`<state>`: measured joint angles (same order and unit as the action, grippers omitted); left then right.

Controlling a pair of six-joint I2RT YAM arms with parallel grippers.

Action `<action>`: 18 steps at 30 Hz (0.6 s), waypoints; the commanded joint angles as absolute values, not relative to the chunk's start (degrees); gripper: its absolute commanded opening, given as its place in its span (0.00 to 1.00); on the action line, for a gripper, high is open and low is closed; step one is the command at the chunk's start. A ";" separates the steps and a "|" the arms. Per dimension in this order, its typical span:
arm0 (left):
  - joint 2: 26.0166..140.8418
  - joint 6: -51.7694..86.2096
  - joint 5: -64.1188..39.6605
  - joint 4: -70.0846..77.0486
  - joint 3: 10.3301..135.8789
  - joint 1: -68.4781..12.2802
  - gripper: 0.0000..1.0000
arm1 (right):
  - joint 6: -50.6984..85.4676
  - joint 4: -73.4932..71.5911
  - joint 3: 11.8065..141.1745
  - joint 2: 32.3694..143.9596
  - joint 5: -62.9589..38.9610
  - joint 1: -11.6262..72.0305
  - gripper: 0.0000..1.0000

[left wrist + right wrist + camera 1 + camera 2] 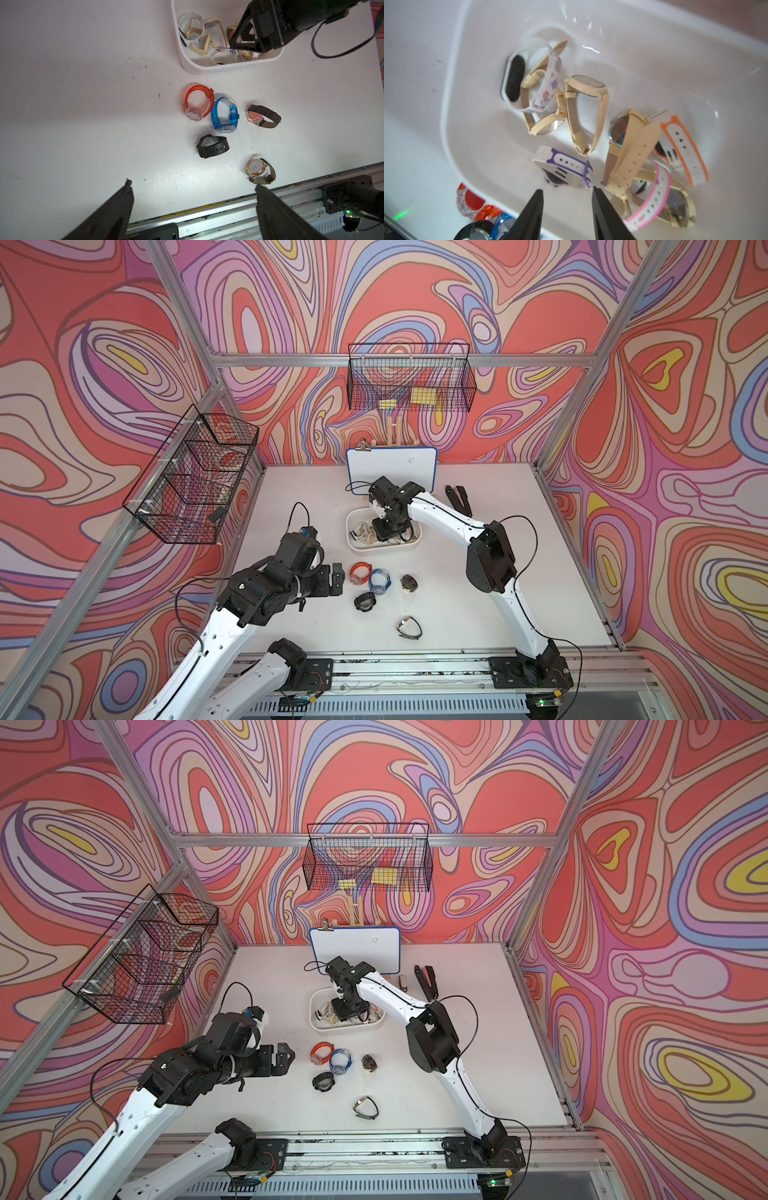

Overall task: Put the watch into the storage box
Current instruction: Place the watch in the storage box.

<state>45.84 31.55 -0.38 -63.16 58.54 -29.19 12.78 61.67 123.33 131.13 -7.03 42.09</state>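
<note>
Right pincer [567, 188] hangs over the white storage box [471, 124], jaws apart and empty; left pincer [193, 183], spread wide, holds nothing above the worktop [83, 104].

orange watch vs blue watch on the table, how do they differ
The orange watch has an orange strap, the blue watch a blue one. The orange watch lies nearer the box and left gripper than the blue watch. Both have clear cases and closed straps.
</note>
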 commanded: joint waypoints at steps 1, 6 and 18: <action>44.63 32.43 -3.64 -61.25 56.62 -29.09 0.96 | 14.26 56.75 118.97 122.61 -10.30 42.17 0.45; 42.70 34.38 -10.64 -57.21 52.45 -29.48 0.95 | 18.37 48.74 105.28 111.77 -20.72 42.17 0.46; 40.01 39.18 -9.26 -53.95 46.49 -37.96 0.94 | 22.72 45.27 84.85 107.07 -18.49 48.93 0.44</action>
